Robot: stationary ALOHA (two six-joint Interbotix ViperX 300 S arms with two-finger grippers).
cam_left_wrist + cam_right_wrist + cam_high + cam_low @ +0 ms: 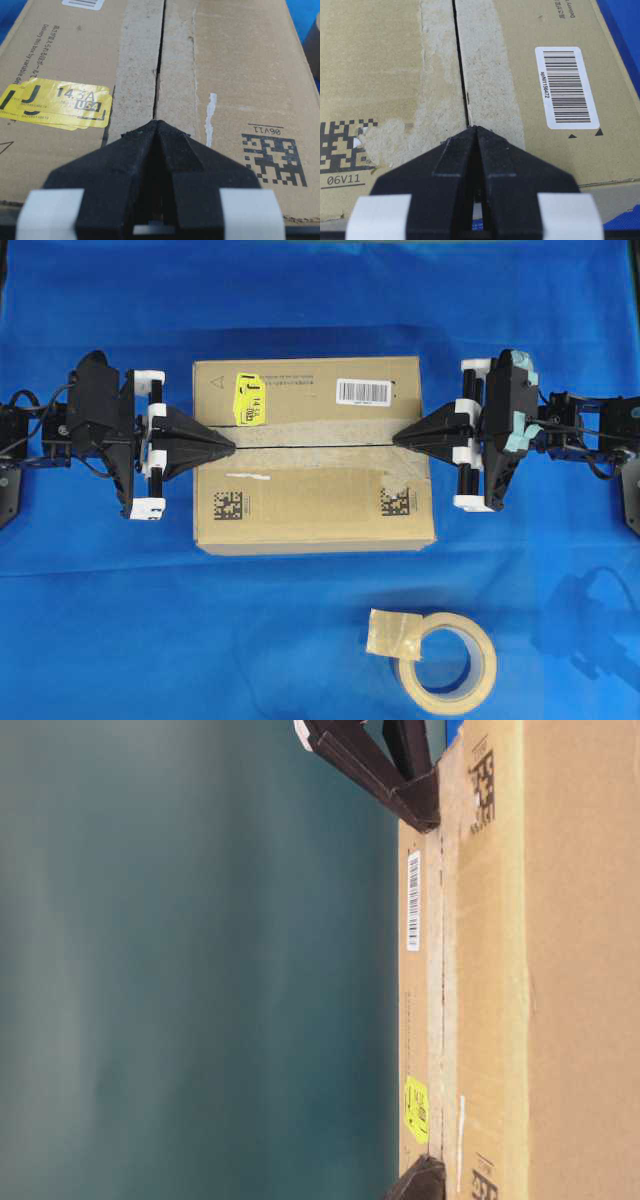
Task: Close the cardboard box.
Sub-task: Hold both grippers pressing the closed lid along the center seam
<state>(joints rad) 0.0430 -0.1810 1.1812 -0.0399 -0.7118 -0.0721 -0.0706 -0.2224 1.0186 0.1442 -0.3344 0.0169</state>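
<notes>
The cardboard box (pixel 314 455) sits in the middle of the blue cloth (pixel 320 300), its two top flaps folded down and meeting along a narrow dark seam (pixel 315 430) that runs left to right in the overhead view. A band of pale, torn paper where tape once lay borders the seam on both sides.

The left gripper (pixel 228 444) rests with its tip on the left end of the seam, fingers pressed together into a point with nothing between them. The right gripper (pixel 400 437) does the same at the right end, also closed and empty.

The left wrist view shows what the overhead view blurs: a yellow sticker (pixel 55 102) marked "143A" to one side of the seam, and a white streak (pixel 210 117) and a square printed code (pixel 272 157) to the other. The right wrist view makes plain a white barcode label (pixel 567 86) and the text "06V11" under a second square code (pixel 342 145).

The table-level view, turned on its side, shows the box top edge-on with both closed tips touching it.

Only the overhead view shows the whole beige tape roll (pixel 450 665), lying on the cloth nearer the camera, well apart from the box.
</notes>
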